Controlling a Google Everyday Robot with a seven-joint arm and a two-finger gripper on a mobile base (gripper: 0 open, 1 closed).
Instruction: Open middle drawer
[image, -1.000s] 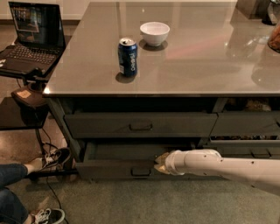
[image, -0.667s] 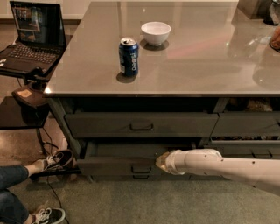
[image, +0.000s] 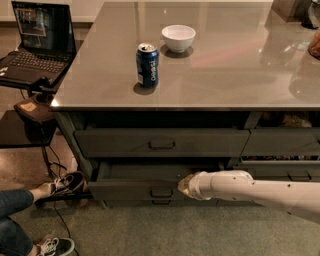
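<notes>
The middle drawer (image: 135, 189) is a wide dark grey-brown drawer with a small dark pull handle (image: 161, 192) at its centre. It stands pulled out a little, and a strip of its flat grey inside (image: 150, 171) shows. My gripper (image: 183, 185) sits at the top edge of the drawer front, just right of the handle. The white arm (image: 250, 190) reaches in from the right. The top drawer (image: 160, 142) above is closed. Only a sliver of the bottom drawer (image: 161, 202) shows below.
A blue soda can (image: 147, 64) and a white bowl (image: 178, 37) stand on the grey counter (image: 225, 75). A laptop (image: 35, 40) sits on a stand at the left. A person's leg and shoes (image: 55, 187) lie on the floor at lower left, near cables. More drawers (image: 285, 142) are at the right.
The gripper and the middle drawer stay about where they were. The person's leg at lower left has shifted slightly.
</notes>
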